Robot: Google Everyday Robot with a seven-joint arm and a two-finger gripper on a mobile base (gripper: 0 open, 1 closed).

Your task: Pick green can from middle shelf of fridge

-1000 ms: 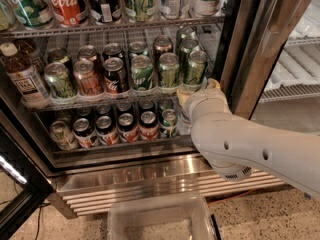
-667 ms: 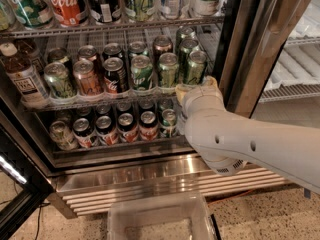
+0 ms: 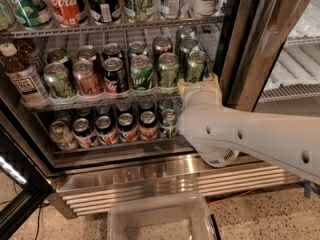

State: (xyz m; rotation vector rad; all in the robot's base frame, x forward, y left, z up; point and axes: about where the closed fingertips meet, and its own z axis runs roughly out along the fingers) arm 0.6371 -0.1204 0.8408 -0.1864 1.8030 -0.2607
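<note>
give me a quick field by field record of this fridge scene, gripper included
gripper: at the right front end of the middle shelf, right before the green can
green can: upright, rightmost of the front row
middle shelf: rows of cans, a bottle at its left end
fridge: open, arm reaching in
floor: clear bin before the fridge

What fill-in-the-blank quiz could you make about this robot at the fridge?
The gripper is at the ___ end of the middle shelf.
The Coca-Cola bottle stands one shelf ___ the green can.
The fridge is ___, not shut.
Missing words: right; above; open.
</note>
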